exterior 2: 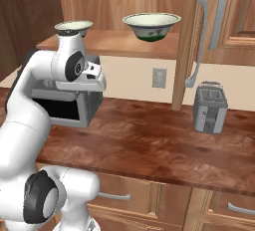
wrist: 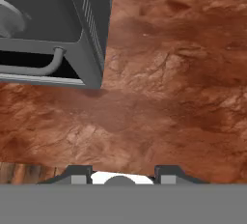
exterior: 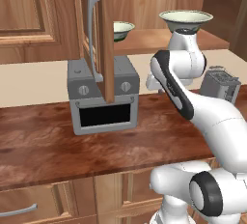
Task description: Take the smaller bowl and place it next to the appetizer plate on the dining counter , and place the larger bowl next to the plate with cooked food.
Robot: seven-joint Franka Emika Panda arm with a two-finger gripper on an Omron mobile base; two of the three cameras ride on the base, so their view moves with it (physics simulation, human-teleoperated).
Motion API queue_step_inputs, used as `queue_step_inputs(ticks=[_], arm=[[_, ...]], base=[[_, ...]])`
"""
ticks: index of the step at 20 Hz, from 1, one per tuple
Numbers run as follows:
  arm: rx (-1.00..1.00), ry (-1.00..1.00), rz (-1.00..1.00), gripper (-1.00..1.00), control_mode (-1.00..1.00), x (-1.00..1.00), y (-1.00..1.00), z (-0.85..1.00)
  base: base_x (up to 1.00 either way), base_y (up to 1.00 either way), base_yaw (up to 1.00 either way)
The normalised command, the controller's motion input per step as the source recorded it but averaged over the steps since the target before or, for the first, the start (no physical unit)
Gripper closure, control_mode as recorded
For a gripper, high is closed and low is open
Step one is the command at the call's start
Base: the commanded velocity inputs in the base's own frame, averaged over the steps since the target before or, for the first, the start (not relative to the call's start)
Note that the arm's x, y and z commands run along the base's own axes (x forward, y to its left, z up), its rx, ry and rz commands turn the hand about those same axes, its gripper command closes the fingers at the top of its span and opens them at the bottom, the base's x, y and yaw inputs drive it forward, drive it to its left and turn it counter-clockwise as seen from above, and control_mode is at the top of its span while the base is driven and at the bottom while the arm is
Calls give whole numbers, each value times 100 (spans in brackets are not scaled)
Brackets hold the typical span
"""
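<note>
Sitting on an open cabinet shelf at upper centre of the left base view, the smaller bowl (exterior: 123, 30) waits; the larger bowl (exterior: 185, 21) stands at upper right. Both look rigid, glazed and breakable, best pinched at the rim. The gripper (wrist: 123, 175) points at the countertop, empty, jaws partly apart.

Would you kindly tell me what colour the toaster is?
The toaster is grey, seen best in the right base view.
</note>
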Motion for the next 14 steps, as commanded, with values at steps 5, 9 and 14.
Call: queue_step_inputs(ticks=[5,9,14], arm=[[0,-24,-1,-100,-100,-21,0,30],[-5,-55,-5,-100,-100,-40,-1,87],[-2,-54,-20,-100,-100,-32,-13,91]], base=[[0,0,0],[0,0,0],[0,0,0]])
